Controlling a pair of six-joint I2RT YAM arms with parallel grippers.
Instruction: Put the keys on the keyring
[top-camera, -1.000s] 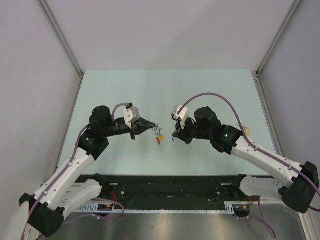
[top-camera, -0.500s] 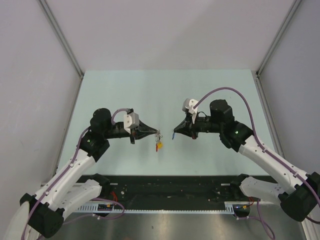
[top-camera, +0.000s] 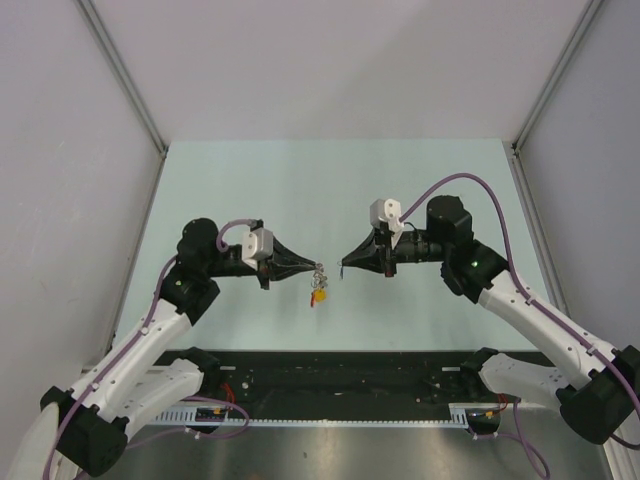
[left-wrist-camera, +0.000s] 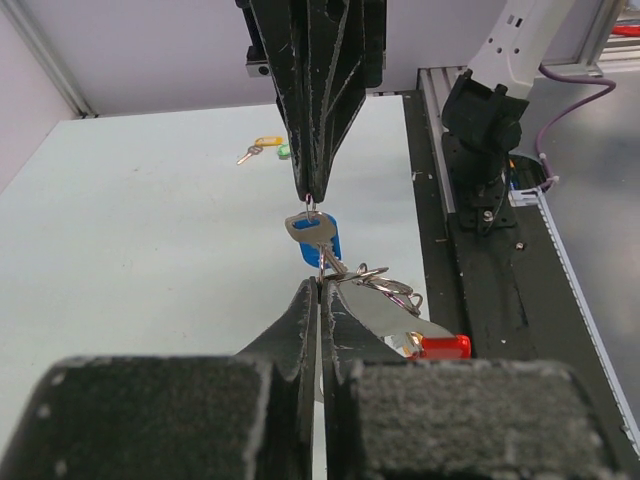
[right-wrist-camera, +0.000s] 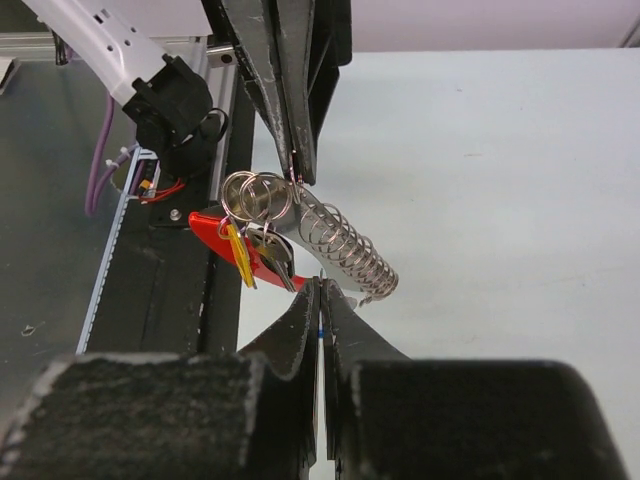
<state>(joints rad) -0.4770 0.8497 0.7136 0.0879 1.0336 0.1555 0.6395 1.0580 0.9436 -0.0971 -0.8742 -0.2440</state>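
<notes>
Two arms (top-camera: 150, 330) (top-camera: 530, 310) tip-to-tip: left pincer (top-camera: 316, 266) tight on keyring (right-wrist-camera: 258, 195), right pincer (top-camera: 344, 266) on key (left-wrist-camera: 318, 235).

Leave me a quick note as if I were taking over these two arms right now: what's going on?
Left gripper: shut on the keyring, holding it in the air.
Right gripper: shut on the blue key, tip right by the ring.
Done: a yellow key seems to hang on the ring already.
Left: thread the blue key on; a yellow-tagged key lies on the table.
</notes>
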